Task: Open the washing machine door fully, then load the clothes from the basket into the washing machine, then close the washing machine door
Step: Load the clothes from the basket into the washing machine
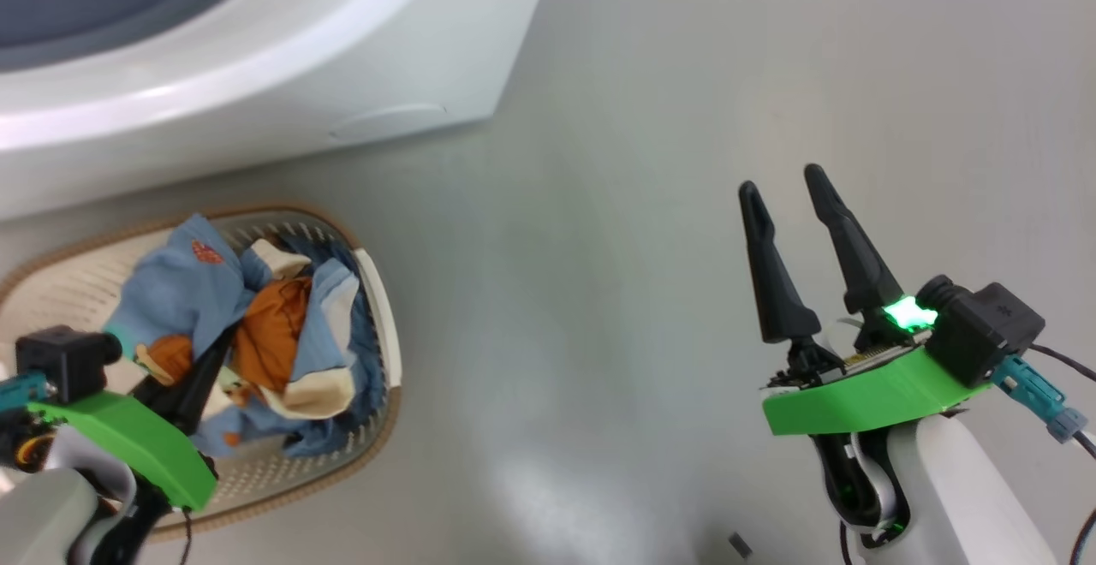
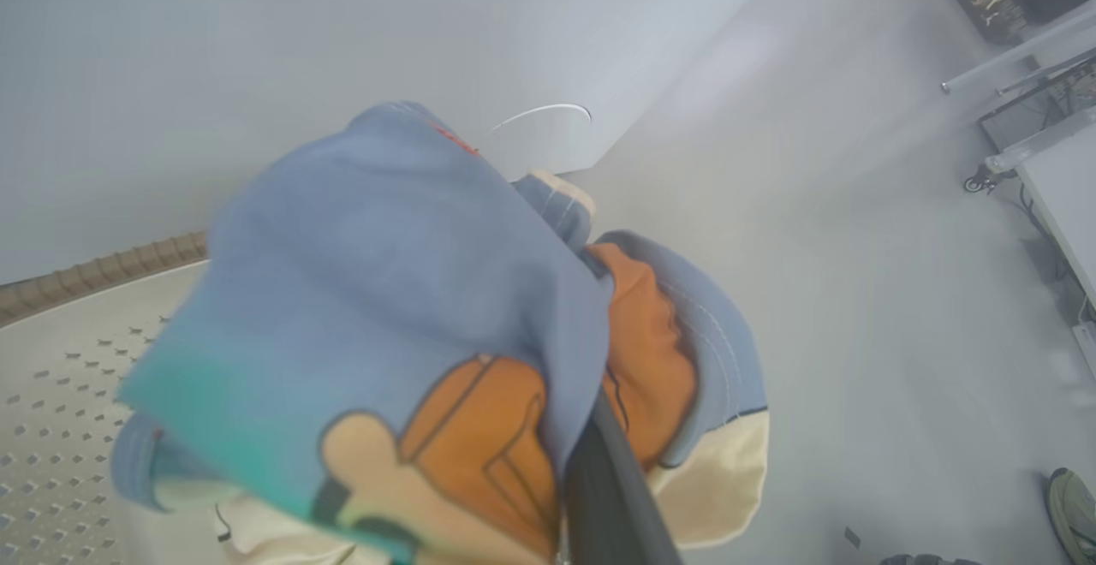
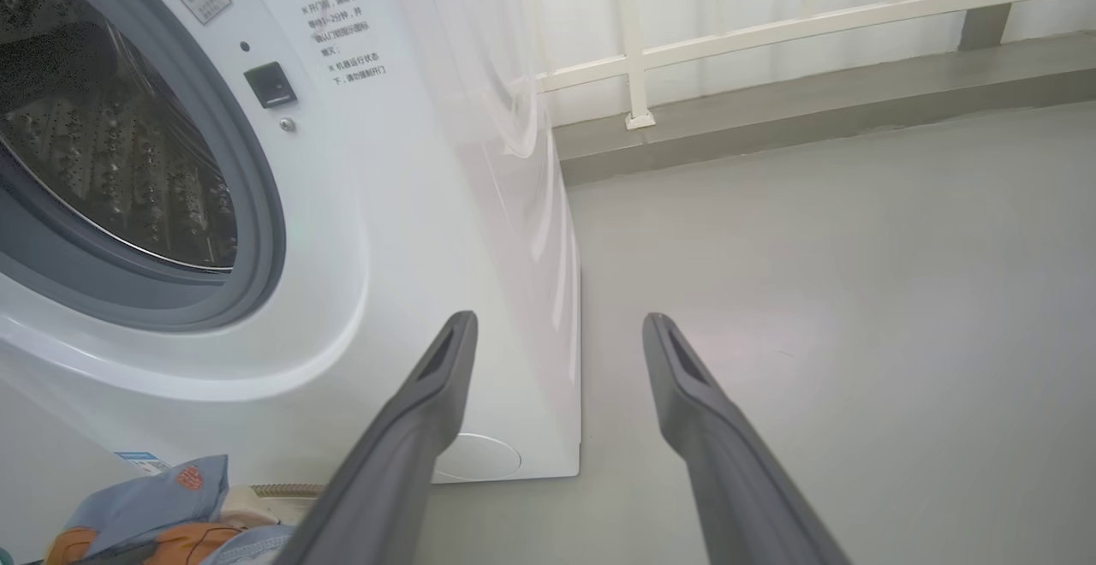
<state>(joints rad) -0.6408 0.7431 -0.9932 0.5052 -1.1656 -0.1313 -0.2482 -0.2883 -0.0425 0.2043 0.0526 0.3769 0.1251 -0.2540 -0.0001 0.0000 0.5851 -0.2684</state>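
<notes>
The white washing machine (image 1: 257, 77) stands at the upper left; the right wrist view looks into its uncovered mouth, with the grey gasket and steel drum (image 3: 111, 163). The washing machine door is out of view. Below it on the floor sits the cream basket (image 1: 377, 308) with the blue, orange and cream clothes (image 1: 188, 291). My left gripper (image 1: 224, 344) is shut on the clothes, and its fingertips are buried in the fabric. In the left wrist view the bunch of clothes (image 2: 385, 291) hangs close in front of one dark finger (image 2: 612, 496). My right gripper (image 1: 781, 181) is open over bare floor, holding nothing.
A small round white flap (image 1: 390, 120) sits low on the machine's front corner. Grey floor stretches to the right of the basket. A white railing (image 3: 771, 34) and a curtain stand behind the machine. A table leg with a caster (image 2: 985, 180) and a shoe (image 2: 1070, 505) are off to the side.
</notes>
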